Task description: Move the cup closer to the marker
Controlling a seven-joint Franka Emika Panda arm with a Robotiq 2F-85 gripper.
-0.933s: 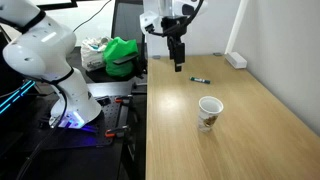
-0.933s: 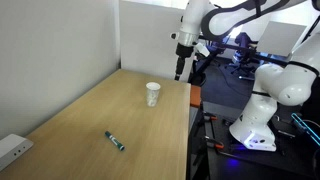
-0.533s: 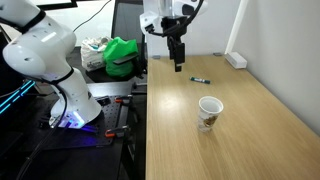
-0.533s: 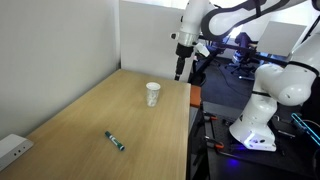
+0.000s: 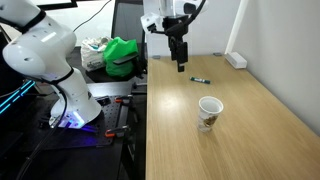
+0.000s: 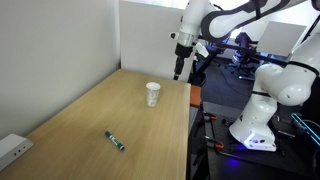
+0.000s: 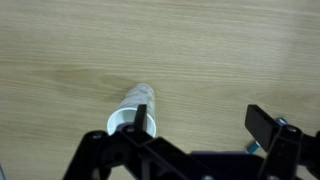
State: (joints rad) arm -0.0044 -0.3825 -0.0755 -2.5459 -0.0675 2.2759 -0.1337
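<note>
A light wooden table (image 5: 250,130) stands against a white wall, with a cluttered work area alongside it. The white robot arm (image 5: 40,50) rises from its base beside the table and reaches over the table's edge in both exterior views. A green bundle (image 5: 122,55) sits among the clutter just off the table, and a white rectangular block (image 6: 12,150) lies at the table's end by the wall. The gripper (image 6: 179,73) hangs above the table's edge, clear of the surface; in the wrist view (image 7: 175,135) its fingers (image 7: 265,125) are spread wide with nothing between them. The cup (image 6: 152,93) stands upright on the table just inward of the gripper, its rim showing low in the wrist view (image 7: 135,112). The marker (image 5: 200,79) lies flat on the wood, well apart from the cup, toward the block's end.
</note>
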